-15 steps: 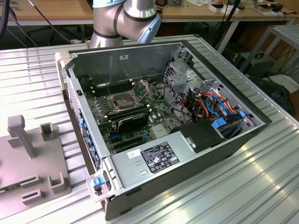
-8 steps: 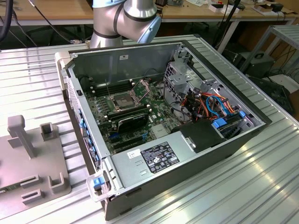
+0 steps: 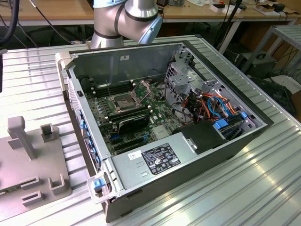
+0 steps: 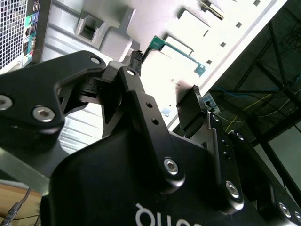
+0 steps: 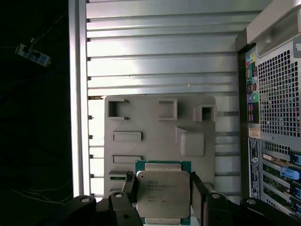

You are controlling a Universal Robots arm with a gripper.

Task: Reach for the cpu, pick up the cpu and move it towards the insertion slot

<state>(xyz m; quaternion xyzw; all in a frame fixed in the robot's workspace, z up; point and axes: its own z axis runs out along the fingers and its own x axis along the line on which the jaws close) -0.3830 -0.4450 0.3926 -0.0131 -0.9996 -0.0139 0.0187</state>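
The jaws of the gripper [image 5: 163, 197] are clamped on the cpu [image 5: 163, 193], one black finger [image 5: 128, 186] pressed against each side of the silvery-beige chip, whose green edge peeks out around the metal face. In the first wrist view the chip hangs over the near part of a grey holder tray [image 5: 155, 127] with raised blocks and shallow pockets, which lies on the ribbed metal tabletop [image 5: 160, 47]. Beside the tray stands the perforated back panel of the computer case [image 5: 277, 94]. In the second wrist view the chip shows its broad face, white with glare and green at the corners, between the two black fingers [image 4: 136, 70], with the pale tray behind it. In the exterior view, the open case [image 3: 188, 136] sits in the middle of the tabletop [image 3: 244, 188], the grey tray [image 3: 28, 155] at the exterior view's left, well apart from the insertion slot [image 3: 123, 100]. That socket lies on the green board toward the far side of the case, its metal retention plate [image 3: 142, 88] hinged up and its dark centre exposed. The arm's silver elbow [image 3: 127, 19] rises behind the case.
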